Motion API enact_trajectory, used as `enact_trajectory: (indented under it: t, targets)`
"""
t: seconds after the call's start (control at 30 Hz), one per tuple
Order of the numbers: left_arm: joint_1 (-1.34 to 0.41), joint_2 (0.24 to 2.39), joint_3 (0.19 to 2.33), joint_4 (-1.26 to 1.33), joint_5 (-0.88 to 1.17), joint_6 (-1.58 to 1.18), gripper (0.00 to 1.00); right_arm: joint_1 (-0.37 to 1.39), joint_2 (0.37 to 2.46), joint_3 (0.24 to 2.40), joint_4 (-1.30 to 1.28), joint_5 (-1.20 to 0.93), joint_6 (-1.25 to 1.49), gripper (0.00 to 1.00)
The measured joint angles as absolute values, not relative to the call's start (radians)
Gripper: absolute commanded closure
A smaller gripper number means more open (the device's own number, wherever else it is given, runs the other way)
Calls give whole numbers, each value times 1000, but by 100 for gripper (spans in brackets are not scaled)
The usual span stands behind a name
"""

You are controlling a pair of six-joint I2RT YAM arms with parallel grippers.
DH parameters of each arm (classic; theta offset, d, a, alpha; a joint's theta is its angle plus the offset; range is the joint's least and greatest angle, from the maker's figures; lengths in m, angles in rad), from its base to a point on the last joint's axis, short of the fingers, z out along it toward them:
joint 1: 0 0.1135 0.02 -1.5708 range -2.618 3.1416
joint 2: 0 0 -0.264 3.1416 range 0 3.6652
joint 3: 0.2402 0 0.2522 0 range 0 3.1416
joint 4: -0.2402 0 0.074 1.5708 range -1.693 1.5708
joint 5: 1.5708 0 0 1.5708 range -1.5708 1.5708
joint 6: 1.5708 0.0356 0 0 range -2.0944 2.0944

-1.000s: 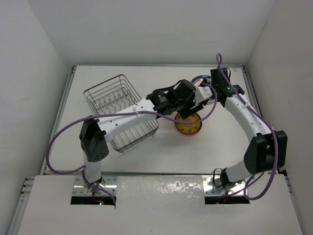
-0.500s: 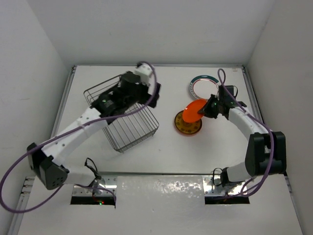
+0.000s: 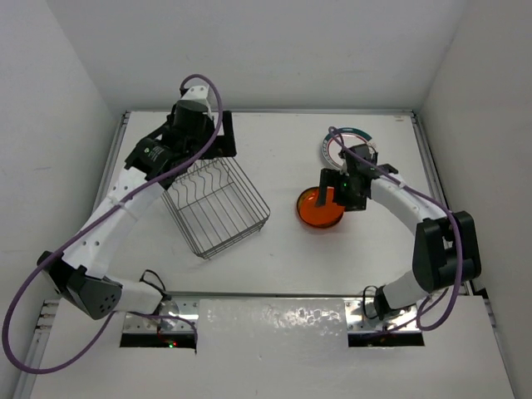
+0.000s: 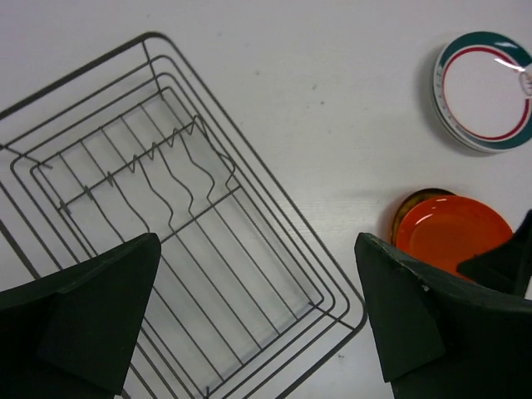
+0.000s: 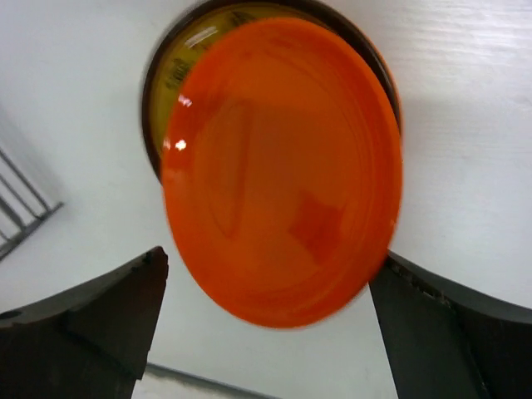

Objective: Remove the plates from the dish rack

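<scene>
As left pincer (image 4: 258, 249) and right pincer (image 5: 270, 258) gape, orange plate (image 5: 283, 158) now released, tilted over a yellow-brown plate.

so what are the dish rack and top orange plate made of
The dish rack looks like thin dark metal wire, matte, with open gaps between bars. The orange plate is smooth and glossy with a bright glint, likely plastic or glazed ceramic; can't tell which.

lower plate (image 5: 176, 60) mostly hidden under orange plate (image 5: 283, 174), dish rack (image 4: 208, 193) cropped at left edge
</scene>
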State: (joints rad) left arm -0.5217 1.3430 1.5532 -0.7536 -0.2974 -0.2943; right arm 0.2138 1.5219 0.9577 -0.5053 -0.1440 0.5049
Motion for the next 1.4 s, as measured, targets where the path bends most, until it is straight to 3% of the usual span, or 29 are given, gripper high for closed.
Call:
enact_trajectory:
  t: [0.23,0.43,0.73,1.03,1.4]
  targets:
    - [-486,1348,1514,-836,-321,-355,0,241,1510,1085,-788,162,475,1]
    - [-397,1333,1435,-842,-322,-397,0,237,1418,1198,-937,263,423,1]
    - [-278,1141,1300,-834,-484,-427,0,237,1069,1383,-1006,406,303,1]
    - [-278,946,1185,-864,-613,-451,0,237,788,1338,-1098,500,272,1]
    - [-278,933,1131,-897,-675,-484,0,237,762,1305,-1141,514,261,1]
